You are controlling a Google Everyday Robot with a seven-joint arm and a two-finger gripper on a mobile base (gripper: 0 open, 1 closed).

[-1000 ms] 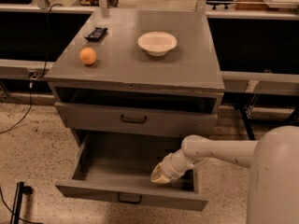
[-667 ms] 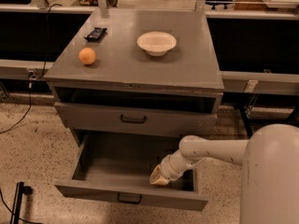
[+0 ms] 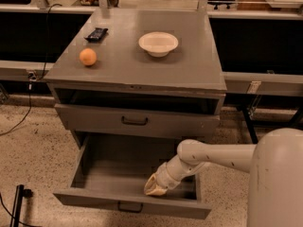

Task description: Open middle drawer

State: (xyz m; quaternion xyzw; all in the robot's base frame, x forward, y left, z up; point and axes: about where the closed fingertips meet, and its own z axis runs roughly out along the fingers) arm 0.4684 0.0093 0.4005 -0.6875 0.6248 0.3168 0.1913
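Pincer (image 3: 155, 188), shut, sits low inside the middle drawer (image 3: 94, 200), which stands pulled well out. If it lifts out carelessly, it could snag the front wall and shove the drawer back.

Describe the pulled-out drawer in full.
The middle drawer is a wide grey metal box, standing far out of the cabinet below a shut drawer. Its flat front carries a small dark bar handle at its centre. Its floor looks bare. The gripper reaches down into its right front area; whether it touches the drawer cannot be told.
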